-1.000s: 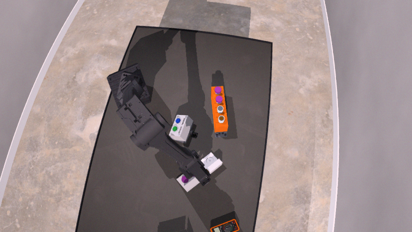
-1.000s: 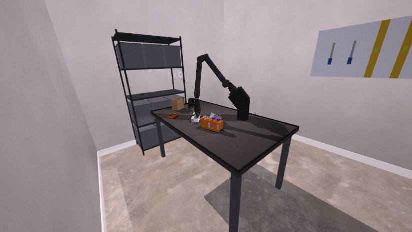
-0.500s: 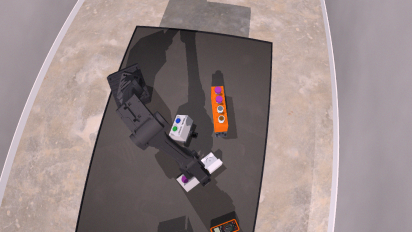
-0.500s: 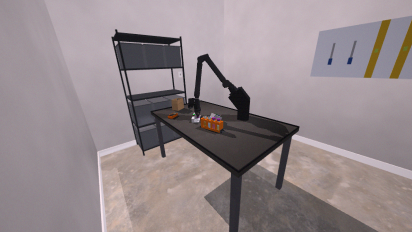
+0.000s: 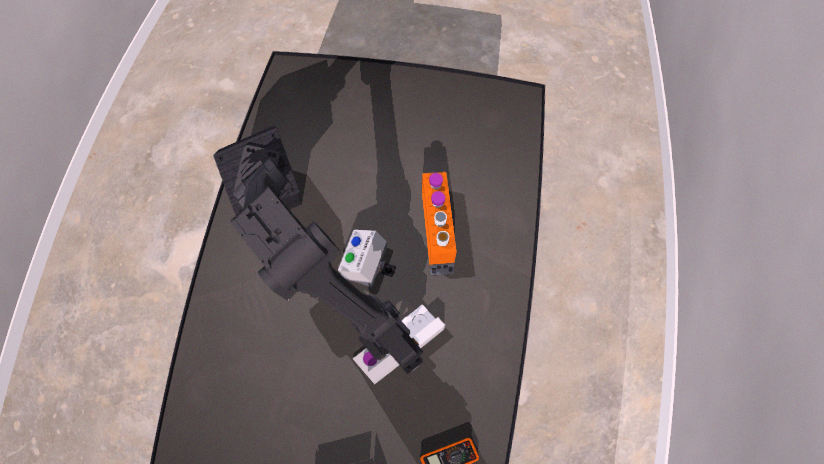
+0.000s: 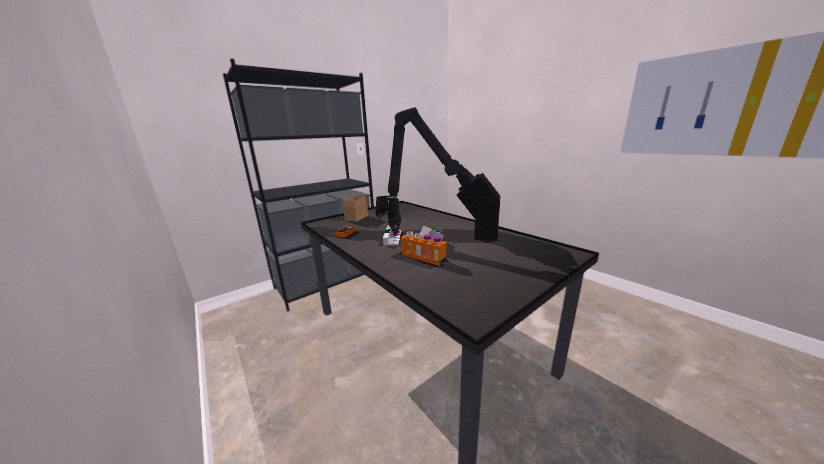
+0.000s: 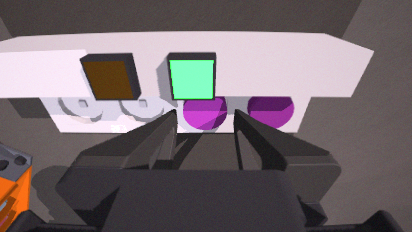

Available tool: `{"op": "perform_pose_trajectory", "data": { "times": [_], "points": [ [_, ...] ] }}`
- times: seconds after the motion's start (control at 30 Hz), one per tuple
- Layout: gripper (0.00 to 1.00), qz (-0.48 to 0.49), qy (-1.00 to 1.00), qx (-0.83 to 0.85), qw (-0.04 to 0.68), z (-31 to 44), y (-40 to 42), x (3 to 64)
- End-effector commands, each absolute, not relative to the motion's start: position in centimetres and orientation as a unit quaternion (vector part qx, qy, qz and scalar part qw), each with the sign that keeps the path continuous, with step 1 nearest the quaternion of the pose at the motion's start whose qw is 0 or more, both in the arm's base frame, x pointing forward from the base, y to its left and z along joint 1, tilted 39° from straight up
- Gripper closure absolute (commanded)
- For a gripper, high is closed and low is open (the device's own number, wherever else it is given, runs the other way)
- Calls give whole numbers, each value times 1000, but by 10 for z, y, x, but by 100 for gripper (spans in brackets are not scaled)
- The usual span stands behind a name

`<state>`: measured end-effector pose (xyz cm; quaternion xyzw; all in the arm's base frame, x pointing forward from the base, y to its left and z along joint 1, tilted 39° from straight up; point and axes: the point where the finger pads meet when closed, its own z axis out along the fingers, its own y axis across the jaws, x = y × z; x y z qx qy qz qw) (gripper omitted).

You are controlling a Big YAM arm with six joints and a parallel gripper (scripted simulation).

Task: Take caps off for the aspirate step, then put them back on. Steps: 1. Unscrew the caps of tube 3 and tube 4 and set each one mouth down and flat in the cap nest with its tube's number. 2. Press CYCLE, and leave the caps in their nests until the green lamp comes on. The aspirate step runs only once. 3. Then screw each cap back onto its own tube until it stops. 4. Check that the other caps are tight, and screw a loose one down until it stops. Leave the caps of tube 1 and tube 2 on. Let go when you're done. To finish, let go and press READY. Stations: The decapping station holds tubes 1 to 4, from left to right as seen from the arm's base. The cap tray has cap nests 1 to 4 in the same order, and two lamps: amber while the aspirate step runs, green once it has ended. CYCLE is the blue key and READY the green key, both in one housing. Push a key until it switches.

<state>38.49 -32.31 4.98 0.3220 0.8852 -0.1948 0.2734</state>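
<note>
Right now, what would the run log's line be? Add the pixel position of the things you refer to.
green lamp (image 7: pixel 192 79) lit | amber lamp (image 7: pixel 111 80) dark | both removed caps (image 7: pixel 205 113) (image 7: pixel 270 111) in cap tray (image 5: pixel 377 374) (image 7: pixel 280 65) | gripper (image 7: pixel 205 116) open above tray | tubes 3, 4 uncapped

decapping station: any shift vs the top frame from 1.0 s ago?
No. The orange decapping station sits at the same place and angle in the top view, judged against the table's right edge and the white-grey key housing.
</note>
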Motion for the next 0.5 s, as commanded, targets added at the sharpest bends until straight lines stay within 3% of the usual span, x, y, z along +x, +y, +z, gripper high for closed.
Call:
{"op": "perform_pose_trajectory", "data": {
  "times": [0.0,0.47],
  "points": [
    [53,-195,884,320,278,56,-324,389],
    [53,-196,886,317,277,48,-330,395]
  ]
}}
